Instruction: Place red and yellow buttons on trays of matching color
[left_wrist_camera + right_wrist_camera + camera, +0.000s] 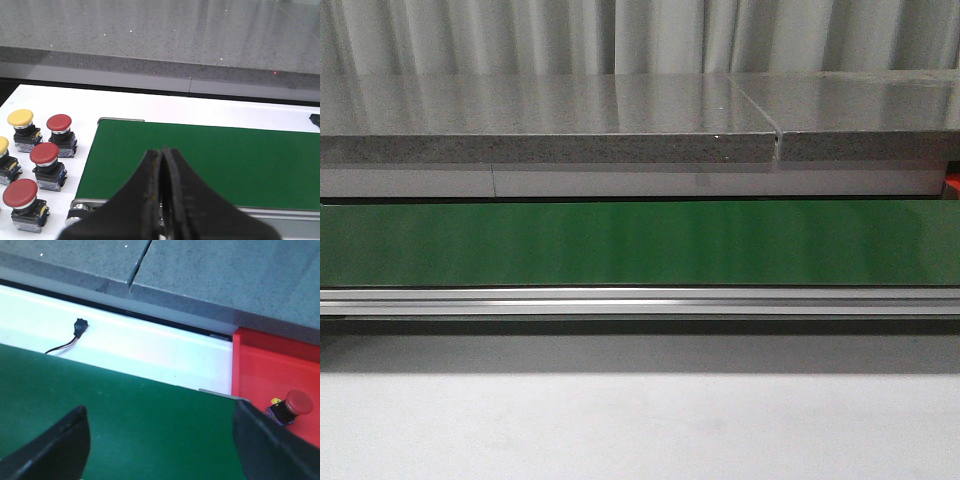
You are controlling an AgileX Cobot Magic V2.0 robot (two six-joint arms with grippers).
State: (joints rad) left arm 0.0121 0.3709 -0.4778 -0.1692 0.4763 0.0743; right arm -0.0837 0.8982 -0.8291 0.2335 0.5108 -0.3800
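White table [45, 97] carries green belt [210, 160], at least 6 buttons [60, 127], red tray [270, 370].

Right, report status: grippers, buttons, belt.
Left gripper shut, empty, over green belt. Right gripper open, empty. One red button in red tray. Three red buttons, two yellow buttons waiting beside belt. Belt bare.

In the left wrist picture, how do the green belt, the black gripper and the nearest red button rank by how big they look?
1. Green belt.
2. Left gripper, though it looms large only because it sits right at the camera.
3. Nearest red button, smallest by far.
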